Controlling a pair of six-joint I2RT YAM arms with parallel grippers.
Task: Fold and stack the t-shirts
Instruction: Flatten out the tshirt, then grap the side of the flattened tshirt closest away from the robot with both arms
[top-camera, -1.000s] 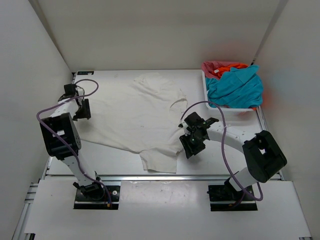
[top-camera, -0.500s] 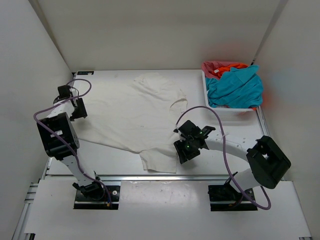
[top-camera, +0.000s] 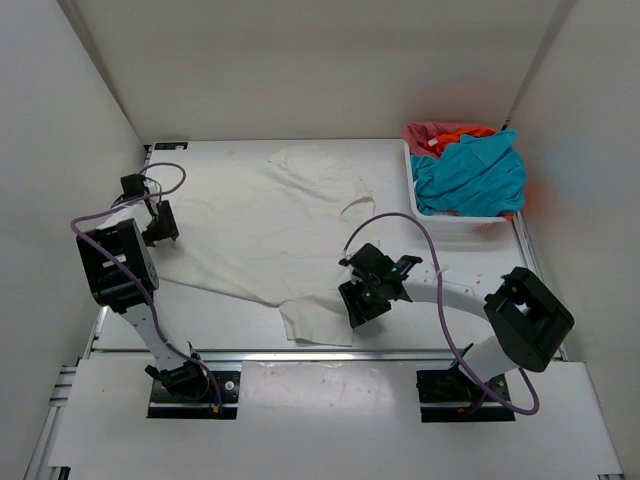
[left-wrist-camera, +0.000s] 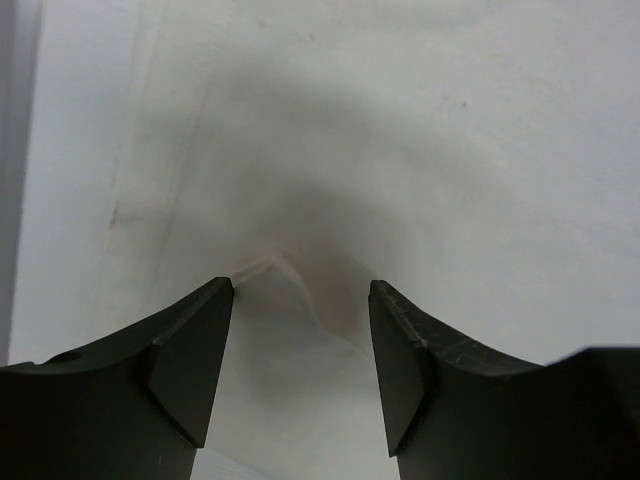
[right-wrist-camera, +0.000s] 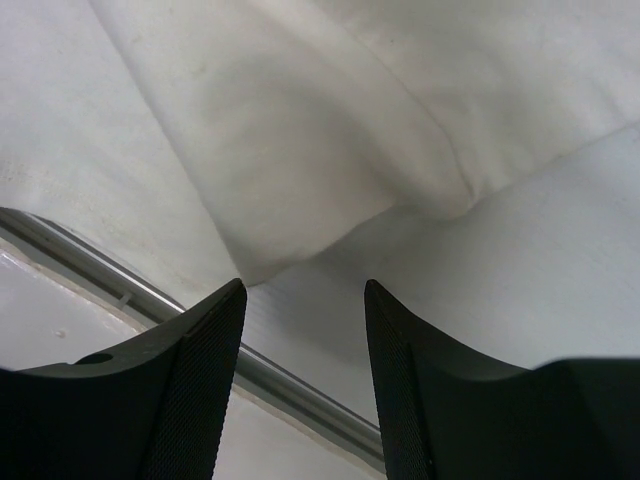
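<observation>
A white t-shirt lies spread flat across the table. My left gripper is at its left edge; in the left wrist view the gripper is open, straddling a raised crease of the white cloth. My right gripper hovers by the shirt's near sleeve. In the right wrist view the gripper is open and empty, just off the corner of the sleeve. A teal-blue t-shirt, an orange one and a pinkish-red one are piled in the basket.
The white mesh basket stands at the back right. A metal rail runs along the table's near edge, close under my right gripper. White walls close in the table on the left, back and right.
My right gripper has moved left toward the near sleeve and opened a little wider. My left gripper has shifted only slightly at the shirt's left edge.
</observation>
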